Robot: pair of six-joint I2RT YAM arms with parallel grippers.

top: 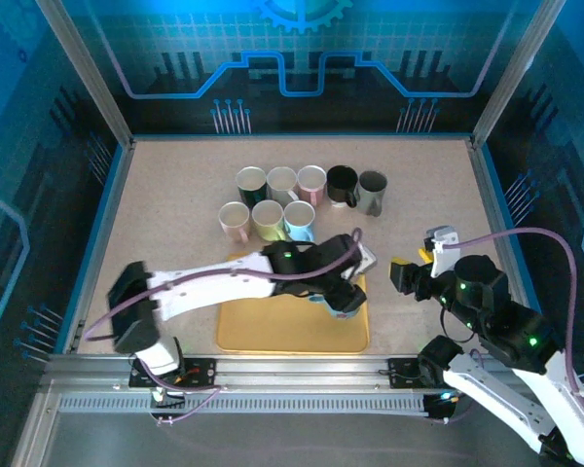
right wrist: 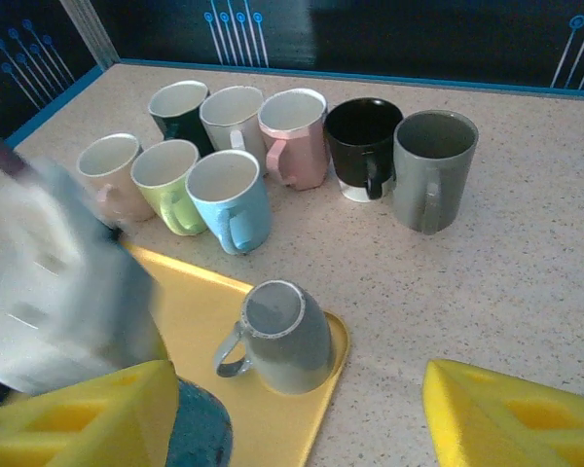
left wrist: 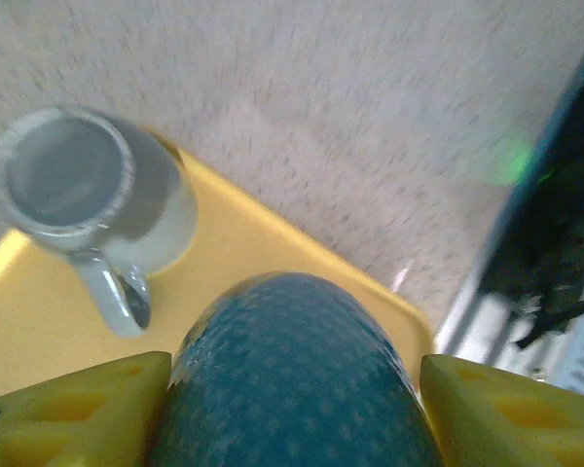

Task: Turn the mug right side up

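A teal mug with a dotted pattern (left wrist: 292, 389) sits clamped between the yellow fingers of my left gripper (left wrist: 294, 365), low over the yellow tray (top: 263, 326). In the top view the left gripper (top: 343, 297) is over the tray's right side. In the right wrist view the teal mug (right wrist: 200, 428) shows at the bottom left. A grey mug (right wrist: 284, 336) stands upside down in the tray's far right corner, base up, handle to the left; this grey mug (left wrist: 88, 185) is just beyond the held one. My right gripper (top: 420, 258) hovers open to the right of the tray.
Several upright mugs (top: 302, 199) stand in two rows behind the tray, from cream and green at the left to black and grey at the right. Bare tabletop (top: 428, 195) lies right of the tray. Blue walls enclose the table.
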